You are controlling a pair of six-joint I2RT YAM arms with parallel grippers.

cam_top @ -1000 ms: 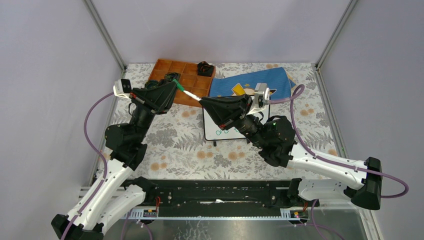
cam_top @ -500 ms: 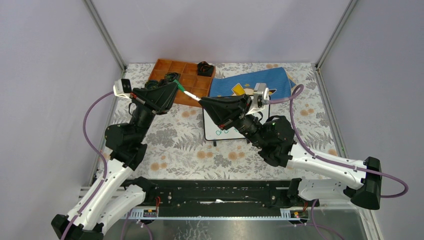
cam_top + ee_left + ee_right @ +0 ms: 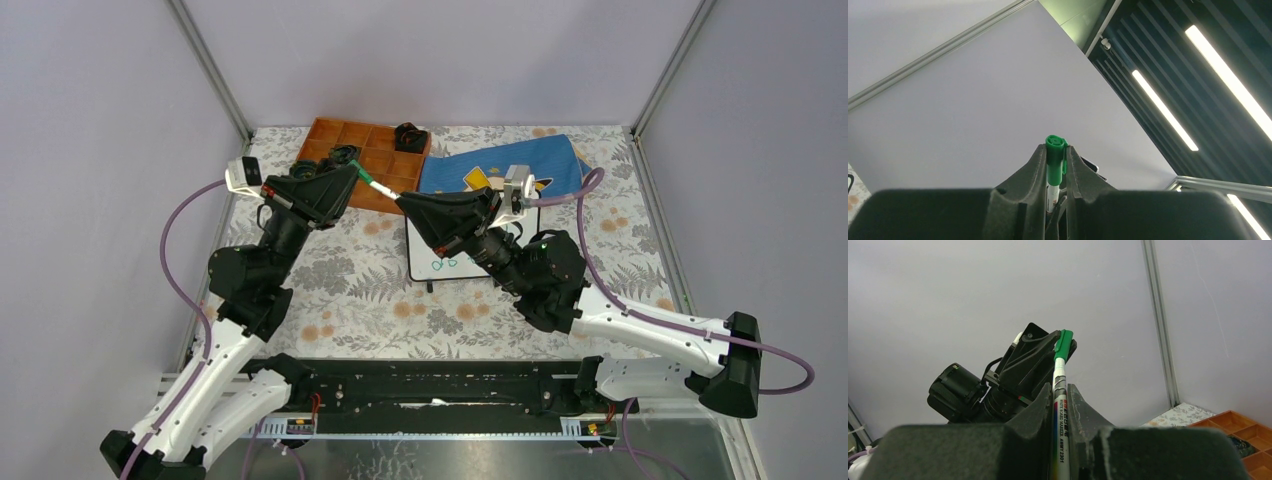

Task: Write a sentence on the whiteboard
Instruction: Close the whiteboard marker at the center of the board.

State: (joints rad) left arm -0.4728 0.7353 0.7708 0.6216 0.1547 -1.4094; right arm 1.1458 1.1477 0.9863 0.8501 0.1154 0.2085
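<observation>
The two arms are barely moving. The right gripper is creeping a tiny bit closer to the left gripper than it was a moment ago. Both are holding one pen up in the air, just above the far left corner of the whiteboard. The left gripper is squeezing the green cap. The right gripper is squeezing the pen's white body. I am guessing they are pushing the cap back on, because green words are already showing on the whiteboard. The arm is hiding most of them.

The whiteboard is lying flat on a flowery tablecloth. A blue cloth is lying just behind the whiteboard. An orange tray is sitting behind it to the left. Plain grey walls are standing all around.
</observation>
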